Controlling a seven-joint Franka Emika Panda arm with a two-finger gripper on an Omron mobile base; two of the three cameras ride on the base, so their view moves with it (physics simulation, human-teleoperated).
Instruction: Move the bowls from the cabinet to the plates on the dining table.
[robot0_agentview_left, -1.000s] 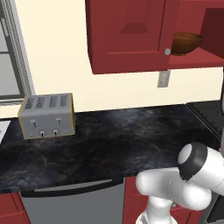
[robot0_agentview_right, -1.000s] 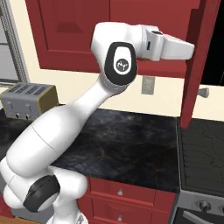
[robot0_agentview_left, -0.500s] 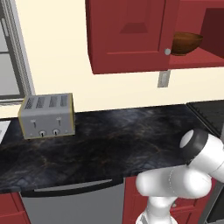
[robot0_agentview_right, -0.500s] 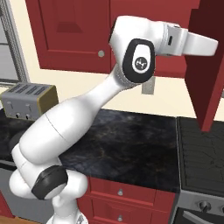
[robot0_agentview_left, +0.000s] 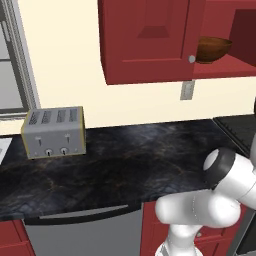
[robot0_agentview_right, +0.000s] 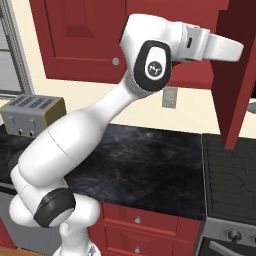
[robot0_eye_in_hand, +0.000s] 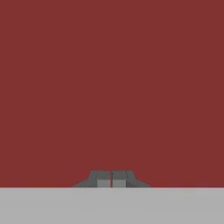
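A silver four-slot toaster (robot0_agentview_left: 54, 132) stands at the back left of the black marbled counter (robot0_agentview_left: 135, 165), against the cream wall; a grey wall outlet (robot0_agentview_left: 187, 90) sits on the wall above the counter's back edge, just under the cabinet (robot0_agentview_left: 145, 40). A black stovetop (robot0_agentview_right: 231, 172) adjoins the counter's right end. The cabinet is dark red with raised-panel doors and a small round silver knob (robot0_agentview_left: 191, 59); its left door is closed, while the right door (robot0_agentview_right: 239, 75) stands swung outward, edge-on in the right base view — directly in front of the raised forearm. The gripper (robot0_eye_in_hand: 112, 179) has its fingertips pressed together and grips nothing, facing a flat dark red surface at close range. One bowl (robot0_agentview_left: 212, 49) — deep, glossy, dark brown wood — rests upright on the shelf in the open right compartment, near its left edge, just beside the knob.
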